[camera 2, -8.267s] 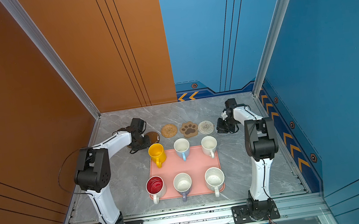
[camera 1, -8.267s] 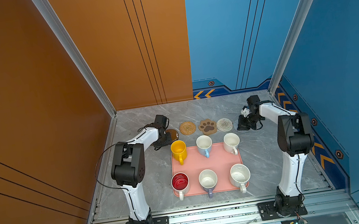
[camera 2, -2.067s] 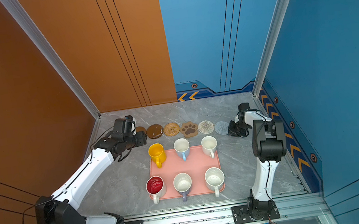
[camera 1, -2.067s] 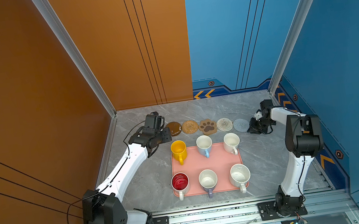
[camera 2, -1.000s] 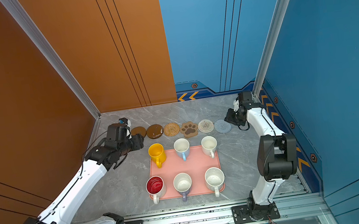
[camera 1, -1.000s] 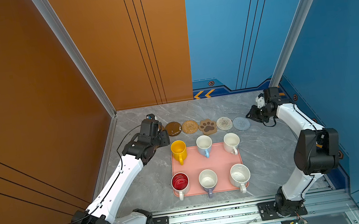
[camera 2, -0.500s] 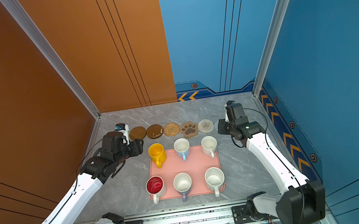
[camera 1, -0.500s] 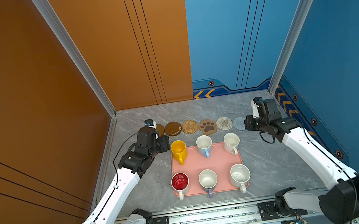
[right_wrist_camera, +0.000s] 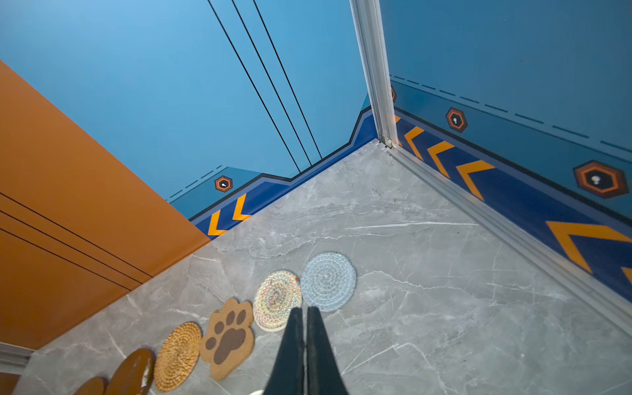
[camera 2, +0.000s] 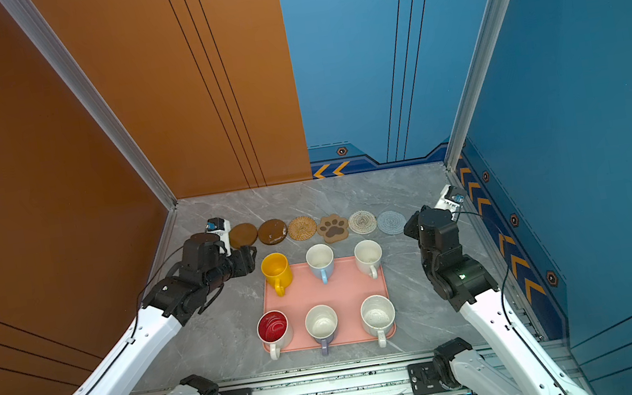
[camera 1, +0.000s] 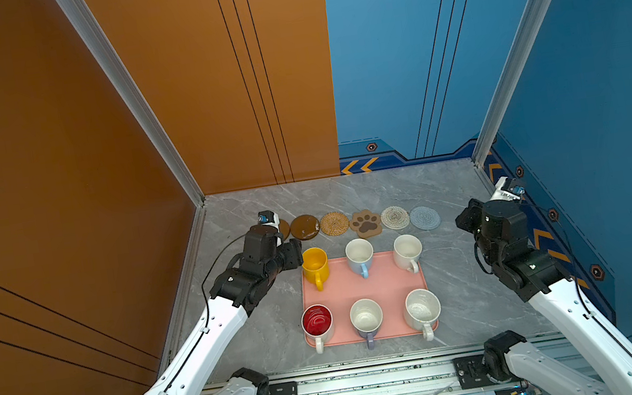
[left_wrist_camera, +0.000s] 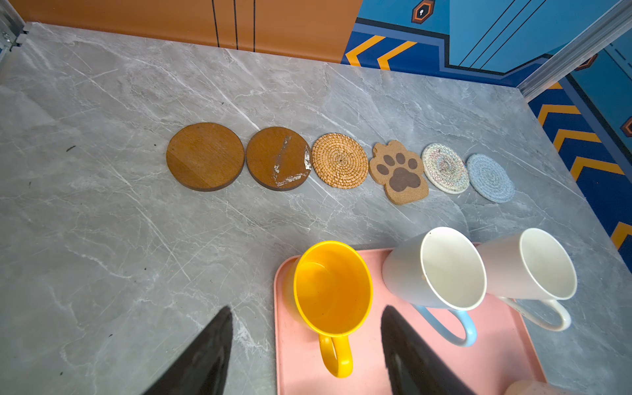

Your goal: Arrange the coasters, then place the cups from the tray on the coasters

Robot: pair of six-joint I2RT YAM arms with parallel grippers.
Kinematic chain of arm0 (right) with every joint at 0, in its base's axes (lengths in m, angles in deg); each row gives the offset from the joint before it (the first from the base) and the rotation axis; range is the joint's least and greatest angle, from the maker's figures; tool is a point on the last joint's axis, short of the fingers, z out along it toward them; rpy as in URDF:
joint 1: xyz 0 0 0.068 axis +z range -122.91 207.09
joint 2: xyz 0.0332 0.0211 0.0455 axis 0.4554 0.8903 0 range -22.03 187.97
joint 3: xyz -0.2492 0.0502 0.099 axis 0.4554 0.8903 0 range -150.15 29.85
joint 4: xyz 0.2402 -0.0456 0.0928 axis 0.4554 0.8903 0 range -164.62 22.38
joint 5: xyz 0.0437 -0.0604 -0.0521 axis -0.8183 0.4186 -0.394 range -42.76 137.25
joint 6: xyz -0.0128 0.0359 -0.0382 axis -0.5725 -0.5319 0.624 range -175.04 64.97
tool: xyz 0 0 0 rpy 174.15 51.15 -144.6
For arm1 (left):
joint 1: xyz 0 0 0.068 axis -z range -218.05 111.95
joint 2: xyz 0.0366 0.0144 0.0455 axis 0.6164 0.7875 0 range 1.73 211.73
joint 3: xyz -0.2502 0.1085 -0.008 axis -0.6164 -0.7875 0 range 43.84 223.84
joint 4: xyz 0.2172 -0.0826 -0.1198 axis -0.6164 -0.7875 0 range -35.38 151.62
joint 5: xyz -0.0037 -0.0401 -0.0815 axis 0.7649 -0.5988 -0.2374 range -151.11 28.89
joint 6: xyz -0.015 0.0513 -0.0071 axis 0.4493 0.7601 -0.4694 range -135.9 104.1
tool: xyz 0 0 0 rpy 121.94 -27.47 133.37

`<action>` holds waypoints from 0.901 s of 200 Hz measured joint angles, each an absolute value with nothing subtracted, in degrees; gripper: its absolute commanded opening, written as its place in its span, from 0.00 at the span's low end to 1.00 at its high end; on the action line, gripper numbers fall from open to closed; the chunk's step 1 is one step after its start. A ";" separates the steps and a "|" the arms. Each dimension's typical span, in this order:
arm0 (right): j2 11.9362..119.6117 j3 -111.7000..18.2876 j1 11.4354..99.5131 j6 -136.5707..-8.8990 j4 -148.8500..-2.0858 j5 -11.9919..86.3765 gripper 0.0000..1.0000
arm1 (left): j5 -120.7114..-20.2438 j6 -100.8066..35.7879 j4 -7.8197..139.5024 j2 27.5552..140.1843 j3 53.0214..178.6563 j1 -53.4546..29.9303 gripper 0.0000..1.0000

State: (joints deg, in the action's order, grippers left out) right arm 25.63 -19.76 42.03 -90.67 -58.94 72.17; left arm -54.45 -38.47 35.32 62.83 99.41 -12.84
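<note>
Left pincer [left_wrist_camera: 306,309]: spread wide and empty. You're lined up on the yellow cup [left_wrist_camera: 331,290], a finger either side of it in the wrist view, neither touching it
Right pincer [right_wrist_camera: 304,311]: pressed together, pinching nothing, hanging over the table [left_wrist_camera: 102,239] near the blue woven coaster [right_wrist_camera: 328,280]
How the yellow cup should handle: glazed ceramic by the look of it, so stiff, a fair weight, slick on the walls, and likely to chip if it clips the blue-handled cup [left_wrist_camera: 434,270] beside it
Where to take hold: I'd span the body or pinch one wall at the rim; the thin handle would probably let it swing
Tray [camera 1: 385,285]: six cups on it in two rows of three, handles pointing back toward the arm bases
Back row: yellow at the corner, blue-handled in the middle, then a white cup [left_wrist_camera: 533,266], and all three look empty
Front row: red-lined cup [camera 1: 316,319], lavender cup [camera 1: 366,316], speckled cup [camera 1: 422,307], nothing inside that I can see
Coasters [left_wrist_camera: 340,160]: all six flat on the table in one tight row beyond the tray, no cup on any
Watch for: a neighbour close on one side, so aim dead centre on the end brown disc [left_wrist_camera: 205,155]
</note>
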 measured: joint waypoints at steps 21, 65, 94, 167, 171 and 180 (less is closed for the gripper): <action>24.87 -18.36 39.95 -94.30 -61.10 68.98 0.00 | -54.45 -38.47 35.32 62.89 99.41 -12.73 0.70; 21.87 -15.74 39.28 -95.50 -66.83 63.26 0.00 | -54.43 -38.49 35.34 62.89 99.41 -12.47 0.70; 17.83 -14.80 37.72 -95.35 -69.67 60.30 0.00 | -54.28 -38.69 35.34 62.89 99.39 -12.47 0.70; 21.81 -23.39 35.76 -90.76 -58.41 51.87 0.35 | -54.06 -38.91 35.78 62.89 98.49 -12.47 0.70; 22.38 -23.95 35.78 -90.43 -57.36 51.43 0.35 | -53.95 -38.91 35.80 62.89 98.27 -12.47 0.70; 23.47 -25.07 36.06 -89.71 -54.63 50.56 0.36 | -53.69 -38.91 35.82 62.89 97.79 -12.47 0.70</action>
State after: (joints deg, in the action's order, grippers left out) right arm 23.47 -25.07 36.06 -89.71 -54.63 50.56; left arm -53.69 -38.91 35.82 62.89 97.79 -12.47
